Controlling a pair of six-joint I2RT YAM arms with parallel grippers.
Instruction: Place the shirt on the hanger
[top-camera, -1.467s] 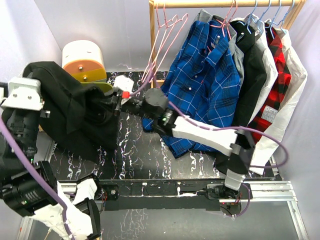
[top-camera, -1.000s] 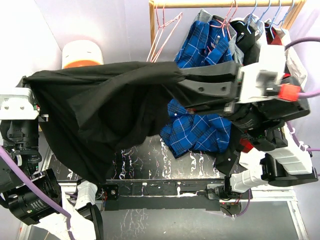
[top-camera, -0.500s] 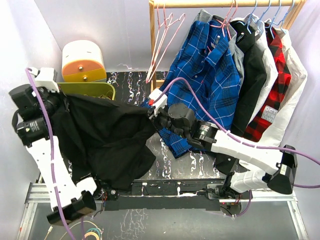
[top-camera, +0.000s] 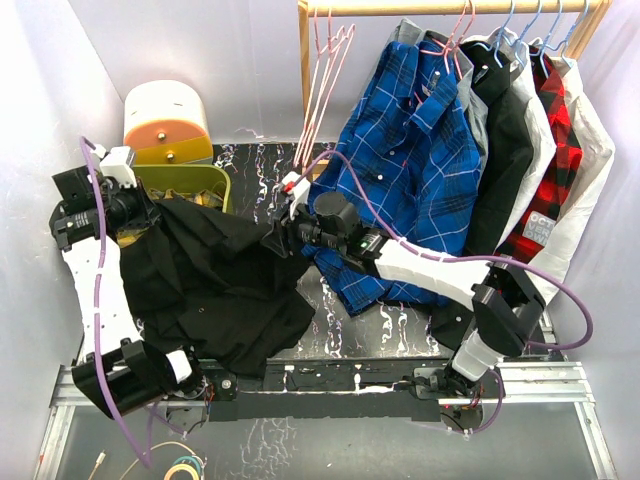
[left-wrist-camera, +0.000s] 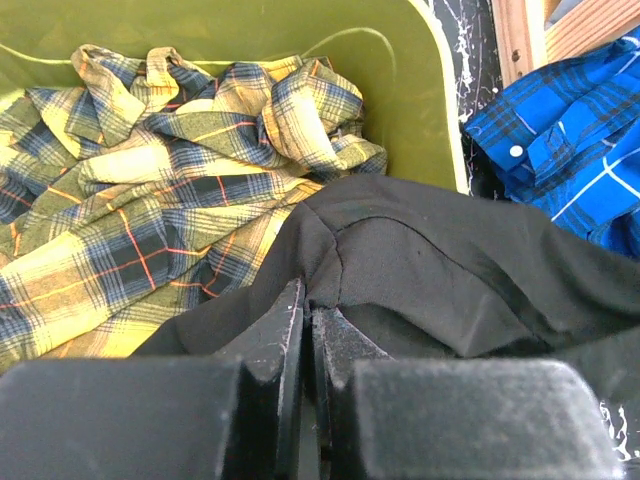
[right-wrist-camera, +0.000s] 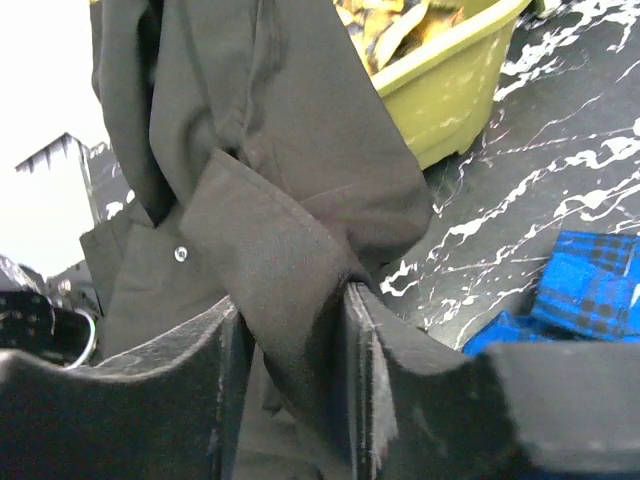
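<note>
The black shirt (top-camera: 220, 285) lies bunched on the left of the dark marbled table, stretched between my two grippers. My left gripper (top-camera: 138, 213) is shut on a fold of it (left-wrist-camera: 420, 270) by the green bin. My right gripper (top-camera: 278, 240) is opening around a flap of the shirt's edge (right-wrist-camera: 270, 250), with a white button (right-wrist-camera: 180, 254) beside it. Pink wire hangers (top-camera: 325, 85) hang empty at the left end of the wooden rail, apart from both grippers; I cannot tell which one is the task's.
The green bin (top-camera: 218, 178) holds a yellow plaid shirt (left-wrist-camera: 150, 190). A cream and orange drum (top-camera: 165, 120) stands behind it. A blue plaid shirt (top-camera: 420, 170) and black, red plaid and white garments hang on the rail (top-camera: 450, 8) at the right.
The shirt was held high and spread wide a second ago; now it is lowered and bunched on the table. Both grippers have come down and closer together, the left still holding it.
</note>
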